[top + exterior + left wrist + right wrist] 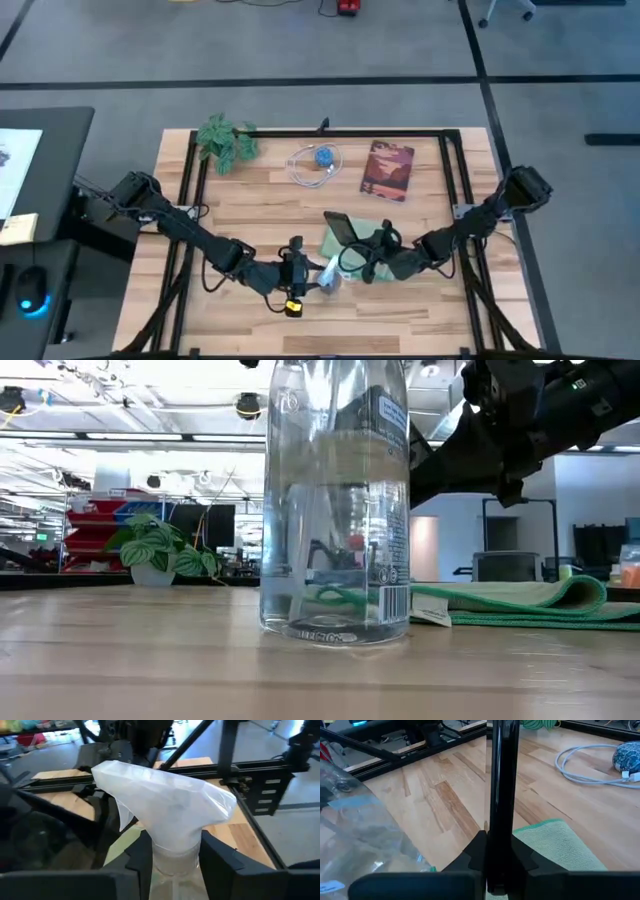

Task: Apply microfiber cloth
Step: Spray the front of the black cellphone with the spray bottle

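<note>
While left fingers clamp one clear spray bottle upright at 6 o'clock on the counter, right fingers pinch one black phone on edge over the mint microfiber cloth. One plant at 11, one cable at 12 and one book at 1.

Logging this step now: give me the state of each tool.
Left tool: shut on the clear plastic spray bottle.
Right tool: shut on the thin black phone, held edge-up above the mint-green microfiber cloth.
</note>
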`<state>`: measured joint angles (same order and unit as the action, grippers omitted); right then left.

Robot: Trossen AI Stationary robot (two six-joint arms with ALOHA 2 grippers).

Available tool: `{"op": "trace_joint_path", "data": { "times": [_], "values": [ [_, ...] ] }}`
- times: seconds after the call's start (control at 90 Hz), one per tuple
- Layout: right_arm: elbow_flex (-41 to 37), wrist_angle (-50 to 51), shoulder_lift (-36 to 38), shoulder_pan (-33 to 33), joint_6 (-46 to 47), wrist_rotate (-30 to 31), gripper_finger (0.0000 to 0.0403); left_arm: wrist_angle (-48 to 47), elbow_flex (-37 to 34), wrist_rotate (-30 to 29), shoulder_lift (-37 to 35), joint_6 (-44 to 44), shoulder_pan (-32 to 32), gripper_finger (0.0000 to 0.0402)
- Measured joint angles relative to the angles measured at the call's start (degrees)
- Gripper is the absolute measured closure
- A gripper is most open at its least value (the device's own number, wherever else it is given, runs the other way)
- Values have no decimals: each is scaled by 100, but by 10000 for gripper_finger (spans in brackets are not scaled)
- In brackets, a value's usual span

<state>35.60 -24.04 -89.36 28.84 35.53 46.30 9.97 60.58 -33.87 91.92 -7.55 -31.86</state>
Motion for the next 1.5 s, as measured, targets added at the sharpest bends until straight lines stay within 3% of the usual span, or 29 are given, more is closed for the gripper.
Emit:
{"op": "trace_joint_path", "data": {
  "times": [0.144,0.356,0.544,0.722,0.878,1.0,1.5],
  "values": [
    [2,3,0,0,0,0,382,-172,55,-539,4,-203,-194,296],
    [-1,-4,0,0,-2,0,382,-742,298,-627,7,-1198,-225,296],
    [0,-23,0,0,-2,0,382,-906,323,-626,4,-1311,-235,296],
    [-1,-61,0,-7,-4,2,382,-937,323,-475,4,-1378,-258,221],
    [2,-61,0,-9,-4,2,382,-947,321,122,4,-1152,-258,154],
    [-1,-61,0,-9,-4,2,382,-953,321,397,-7,-786,-266,126],
    [-1,-48,0,-7,-9,2,382,-1716,321,365,-579,72,-125,118]
  ]
}}
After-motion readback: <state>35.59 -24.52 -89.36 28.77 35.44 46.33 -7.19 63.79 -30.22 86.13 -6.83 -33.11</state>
